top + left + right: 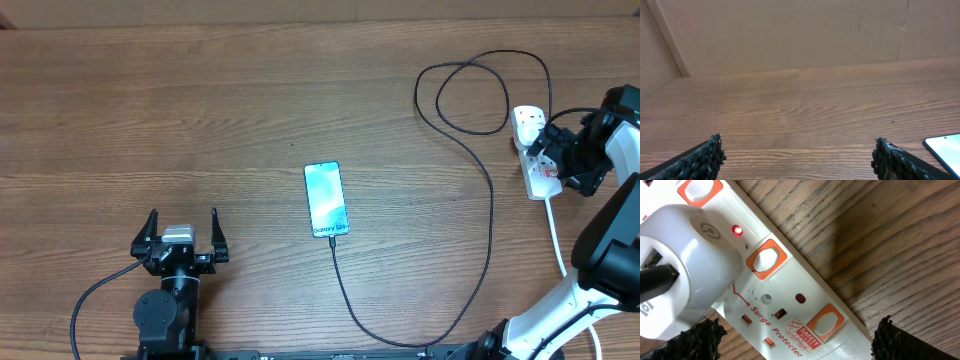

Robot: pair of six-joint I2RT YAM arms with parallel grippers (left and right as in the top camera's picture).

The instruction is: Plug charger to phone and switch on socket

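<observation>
- Overhead view, nearest the base: the left end effector [183,215] is held raised with its fingers spread wide apart, holding nothing.
- Mid-table, the phone [326,199] lies flat with its screen up. It is slim and smooth, so it is likely to skate on the wooden table [200,100] if pushed. It would best be steadied by its long edges, keeping off the glass.
- The charger [491,220] meets the phone's near edge, then sweeps toward the base and climbs the right side. It coils loosely at the far end.
- The cable looks thin and limp and would sag in a grip. The stiff connector tip is the place to take hold.
- Far right, the socket [545,185] lies under the right end effector [543,155]. Its fingers stand apart, clamped on nothing.
- Right wrist view: a white adapter [685,260] sits in the strip with a small red lamp [737,230] lit beside it. The strip looks light and may shift under a press on the switches [765,260].
- Hard to tell: whether the tip is fully seated in the phone, and which way each switch is set. The right arm hides part of the strip from above.
</observation>
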